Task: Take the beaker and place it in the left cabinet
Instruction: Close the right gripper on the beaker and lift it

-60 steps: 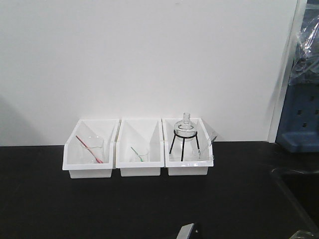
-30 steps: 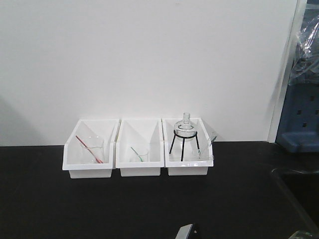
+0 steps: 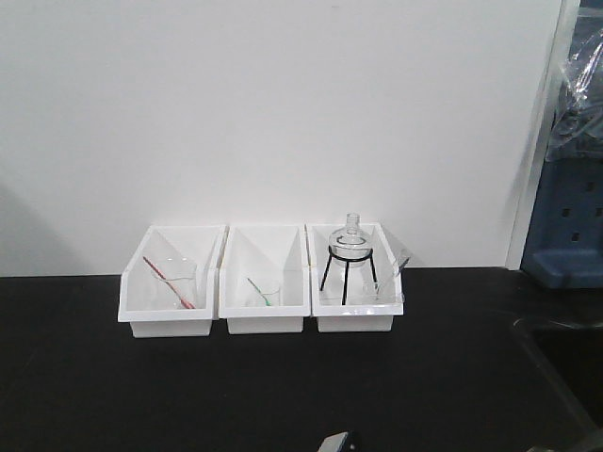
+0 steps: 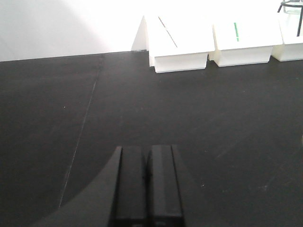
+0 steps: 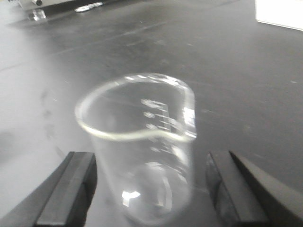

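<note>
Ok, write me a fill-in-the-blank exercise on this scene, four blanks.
1. The right hand has its fingers ___ on either side of the beaker.
2. The left hand is ___ above the black table.
3. The front view shows ___ white bins in a row.
4. The rod in the middle bin is ___.
Missing words: open; shut; three; green.

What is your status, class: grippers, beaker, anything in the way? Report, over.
Left gripper shut, empty, above the black table. Right gripper open, straddling the upright beaker, not clamped. Nothing in the way there; cabinet out of view.
</note>
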